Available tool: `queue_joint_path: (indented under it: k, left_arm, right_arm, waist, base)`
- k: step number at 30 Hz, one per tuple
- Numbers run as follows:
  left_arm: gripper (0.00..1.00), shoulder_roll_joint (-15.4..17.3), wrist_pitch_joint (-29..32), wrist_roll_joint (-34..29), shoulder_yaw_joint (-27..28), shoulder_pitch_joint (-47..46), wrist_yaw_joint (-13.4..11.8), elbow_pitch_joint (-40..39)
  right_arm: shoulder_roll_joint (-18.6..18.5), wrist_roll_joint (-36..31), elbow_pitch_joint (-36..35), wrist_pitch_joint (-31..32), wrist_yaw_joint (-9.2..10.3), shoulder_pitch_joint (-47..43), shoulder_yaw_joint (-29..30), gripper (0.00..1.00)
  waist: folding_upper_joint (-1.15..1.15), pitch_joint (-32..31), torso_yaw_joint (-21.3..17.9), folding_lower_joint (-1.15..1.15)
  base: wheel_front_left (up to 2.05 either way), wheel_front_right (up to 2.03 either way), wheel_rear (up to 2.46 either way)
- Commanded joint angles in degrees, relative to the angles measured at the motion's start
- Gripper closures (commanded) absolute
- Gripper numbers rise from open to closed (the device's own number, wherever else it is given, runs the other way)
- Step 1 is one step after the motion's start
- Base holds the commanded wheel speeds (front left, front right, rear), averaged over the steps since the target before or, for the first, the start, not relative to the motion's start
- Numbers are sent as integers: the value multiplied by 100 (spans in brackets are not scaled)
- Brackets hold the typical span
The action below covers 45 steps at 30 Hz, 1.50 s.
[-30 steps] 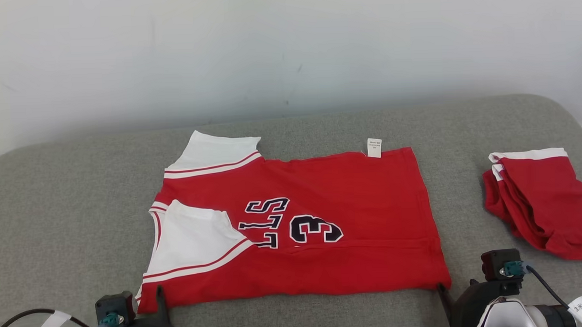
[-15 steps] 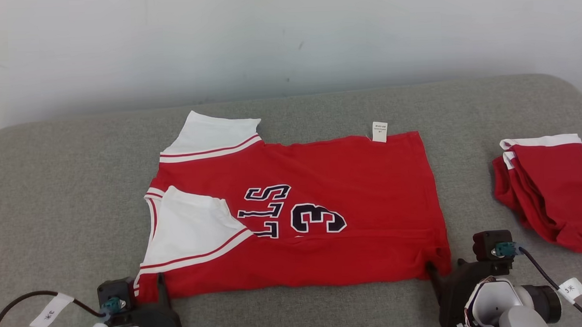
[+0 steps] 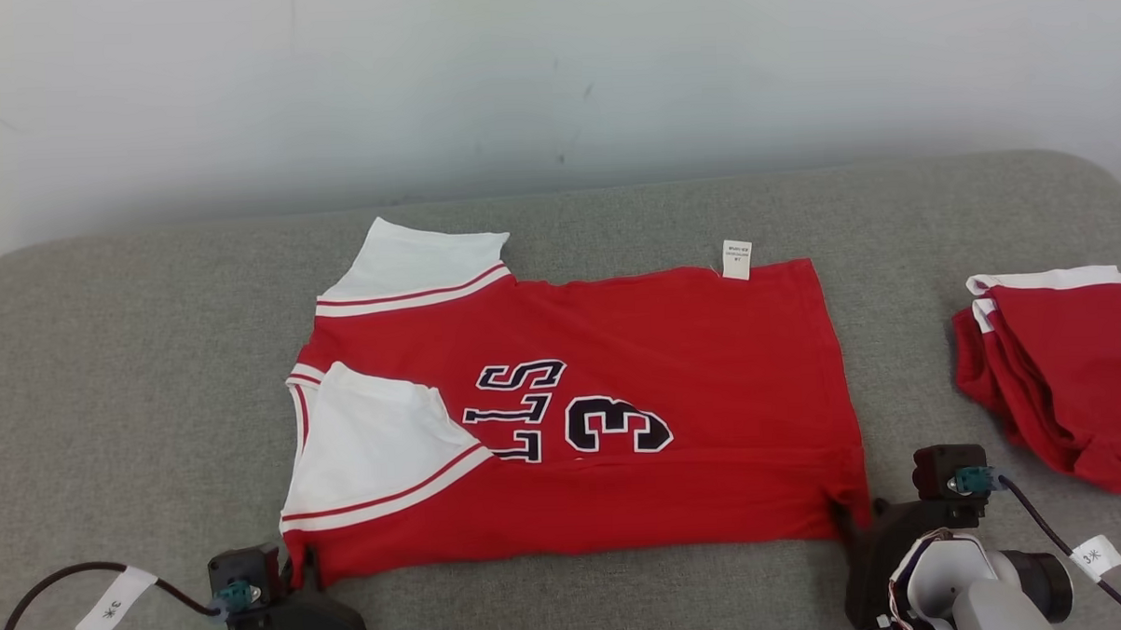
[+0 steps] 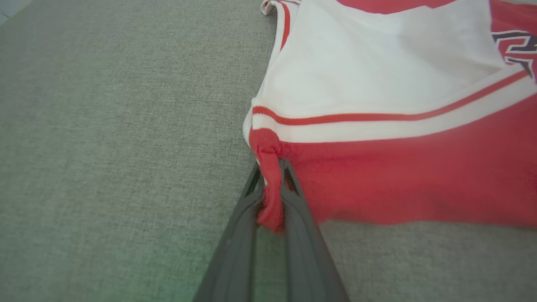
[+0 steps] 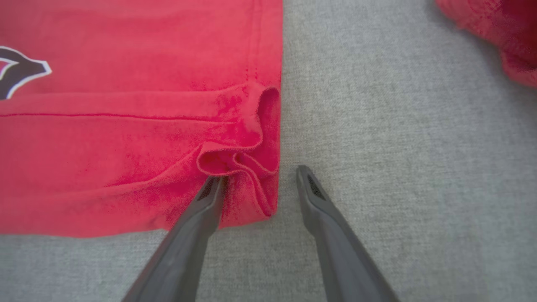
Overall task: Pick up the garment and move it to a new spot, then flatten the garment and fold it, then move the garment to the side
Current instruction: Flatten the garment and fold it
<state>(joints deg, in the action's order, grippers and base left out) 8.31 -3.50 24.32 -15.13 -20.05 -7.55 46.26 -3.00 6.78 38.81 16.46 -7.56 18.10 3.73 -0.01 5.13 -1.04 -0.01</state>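
The red short-sleeved jersey (image 3: 674,348) with white sleeves and navy, white-outlined lettering lies spread flat on the middle of the grey fabric-covered surface (image 3: 133,367). Its collar end points toward the surface's left edge and its hem toward the right edge. One white sleeve is folded over the red body at the near-left part. The other sticks out at the far-left part. A small white label (image 3: 737,258) pokes out from the jersey's far edge.

The left gripper (image 4: 270,167) sits at the near edge of the surface, clamped on the jersey's near-left corner. In the left wrist view a bunched strip of red cloth is pinched between its two dark fingers.

The right gripper (image 5: 260,174) is at the jersey's near-right corner with its fingers spread apart. One fingertip (image 5: 216,184) lies over the red cloth at the foot of a puckered fold. The other rests on bare grey fabric just beside the hem.

A second red garment (image 3: 1057,372) with white trim lies folded by the right edge, well apart from the jersey. A white wall (image 3: 552,73) rises behind the far edge.
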Motion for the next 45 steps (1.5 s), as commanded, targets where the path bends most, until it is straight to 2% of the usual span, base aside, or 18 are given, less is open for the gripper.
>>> queue_joint_path:
  k: [1, 11, 15, 20, 24, 27, 33, 35, 36, 41, 45]
  left_arm:
    - [100, 20, 46, 63, -5, 183, 21, 139]
    - [100, 8, -114, 231, 48, 542, 77, 47]
    - [100, -38, -170, 264, -10, 742, 132, -170]
    - [100, -31, -257, 338, 8, 1030, 84, -545]
    - [100, 17, -308, 378, 36, 1353, 15, -954]
    - [100, 37, -310, 374, 9, 1618, -52, -1341]
    - [100, 35, -237, 325, -93, 2140, -196, -2078]
    - [100, 93, -174, 370, -96, 2235, -166, -2207]
    - [100, 93, -174, 370, -96, 2235, -166, -2207]
    - [100, 145, -59, 393, -139, 2422, -204, -2308]
    - [100, 182, -36, 463, -84, 2539, -258, -2341]
  right_arm:
    - [-63, 56, 434, 3, 16, -168, -62, 100]
    - [-419, 439, 1458, -807, 28, 16, -351, 100]
    - [-513, 727, 1566, -1103, 28, -2, -445, 100]
    - [-727, 1094, 1465, -1363, 28, -213, -560, 100]
    - [-804, 1244, 816, -1308, 22, -527, -619, 100]
    - [-705, 1312, -38, -1028, 19, -927, -626, 100]
    - [-436, 1384, -2309, 323, 16, -2086, -483, 100]
    - [-353, 1234, -3018, 814, 16, -2488, -332, 100]
    - [-353, 1234, -3018, 814, 16, -2488, -332, 100]
    - [-170, 694, -4131, 1582, 16, -3081, 58, 100]
    - [-77, 387, -4389, 1842, 16, -3263, 136, 100]
  waist:
    - [1, -47, -6, 1]
    - [1, -495, -34, 1]
    - [1, -637, 20, 1]
    - [1, -784, 71, 1]
    - [1, -892, 35, 1]
    - [1, -937, -3, 1]
    - [1, -949, -47, 1]
    - [1, -941, -63, 1]
    - [1, -941, -63, 1]
    - [1, -921, -106, 1]
    - [1, -920, -139, 1]
  base:
    - [0, 0, 0]
    - [0, 0, 0]
    - [0, 0, 0]
    - [0, 0, 0]
    - [0, 0, 0]
    - [0, 0, 0]
    - [0, 0, 0]
    - [0, 0, 0]
    - [0, 0, 0]
    - [0, 0, 0]
    - [0, 0, 0]
